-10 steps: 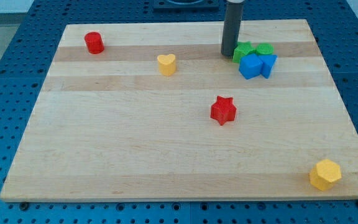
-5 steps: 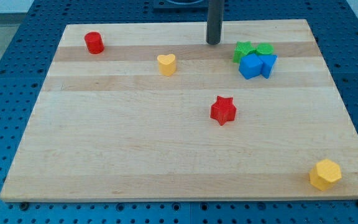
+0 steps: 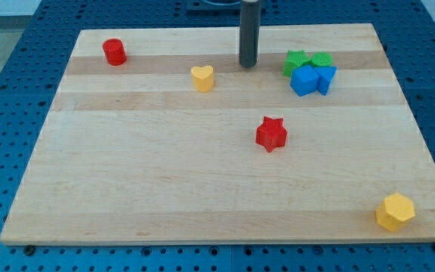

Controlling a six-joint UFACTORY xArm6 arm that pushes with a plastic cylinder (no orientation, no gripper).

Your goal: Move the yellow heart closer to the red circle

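The yellow heart (image 3: pixel 202 77) lies on the wooden board (image 3: pixel 165 174) in its upper middle-left part. The red circle (image 3: pixel 114 51) stands near the board's top left corner, well apart from the heart. My tip (image 3: pixel 248 65) rests on the board to the right of the yellow heart and slightly above it, about a block's width and a half away, not touching it.
A red star (image 3: pixel 271 134) lies near the board's middle. A cluster of two green blocks (image 3: pixel 306 60) and two blue blocks (image 3: pixel 312 79) sits at the upper right. A yellow hexagon (image 3: pixel 395 211) lies at the bottom right corner.
My tip has moved left from beside the green and blue cluster toward the yellow heart, first going up, then coming down a little. No block has moved.
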